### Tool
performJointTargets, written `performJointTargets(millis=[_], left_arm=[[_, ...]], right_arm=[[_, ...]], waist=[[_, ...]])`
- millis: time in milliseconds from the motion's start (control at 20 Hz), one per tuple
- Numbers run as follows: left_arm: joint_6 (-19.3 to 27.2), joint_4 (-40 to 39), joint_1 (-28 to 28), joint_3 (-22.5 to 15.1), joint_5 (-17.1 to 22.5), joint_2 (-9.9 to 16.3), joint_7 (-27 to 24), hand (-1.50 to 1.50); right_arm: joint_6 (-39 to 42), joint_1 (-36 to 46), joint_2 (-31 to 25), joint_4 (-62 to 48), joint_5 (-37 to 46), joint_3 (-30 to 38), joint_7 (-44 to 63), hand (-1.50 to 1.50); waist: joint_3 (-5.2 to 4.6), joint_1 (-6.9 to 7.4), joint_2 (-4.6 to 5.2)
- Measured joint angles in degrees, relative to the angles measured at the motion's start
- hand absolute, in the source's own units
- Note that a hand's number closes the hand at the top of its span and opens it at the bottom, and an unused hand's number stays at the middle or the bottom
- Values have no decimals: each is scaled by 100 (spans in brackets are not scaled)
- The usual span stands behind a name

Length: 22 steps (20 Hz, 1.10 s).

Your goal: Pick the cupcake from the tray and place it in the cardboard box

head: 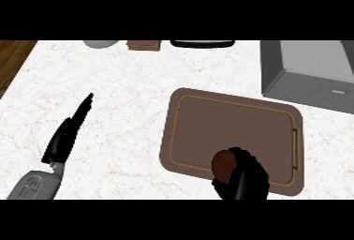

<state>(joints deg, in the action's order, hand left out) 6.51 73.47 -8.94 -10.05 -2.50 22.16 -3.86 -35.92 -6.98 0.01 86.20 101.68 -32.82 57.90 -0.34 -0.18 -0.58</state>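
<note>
One cupcake [223, 163] in right hand [243, 180], fingers curled round, over tray [207, 122].

The left hand [67, 135] shows at the view's lower left, resting open with straight fingers pointing up and away, its grey forearm [33, 185] entering from the lower edge. The right hand [242, 178] shows at the lower right, fingers curled round the cupcake [223, 164], which it partly hides.

1 tray [228, 122], 1 cupcake [223, 164], 2 hands
</note>
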Motion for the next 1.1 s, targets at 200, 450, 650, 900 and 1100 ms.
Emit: performJointTargets(millis=[200, 450, 650, 900, 1100], left_arm=[[37, 80, 79, -8, -127, -103, 34, 0], [-15, 24, -7, 16, -191, -200, 17, 0], [-54, 95, -130, -87, -250, -249, 16, 0], [-61, 95, -207, -102, -273, -277, 75, 0], [-89, 80, -129, -14, -257, -224, 95, 0]], right_arm=[[33, -116, -1, 134, 617, -39, 172, 150], [441, 480, -62, -52, 305, 180, -134, 150], [1330, 1135, -342, -347, -814, 364, -1076, 150], [2737, 2435, -841, -513, -2231, 1061, -2299, 150], [3600, 3631, -1332, -854, -2988, 1862, -2970, 150]], waist=[[10, -2, 6], [21, 69, 56], [17, 342, 152], [24, 361, 147], [28, 247, 107]])
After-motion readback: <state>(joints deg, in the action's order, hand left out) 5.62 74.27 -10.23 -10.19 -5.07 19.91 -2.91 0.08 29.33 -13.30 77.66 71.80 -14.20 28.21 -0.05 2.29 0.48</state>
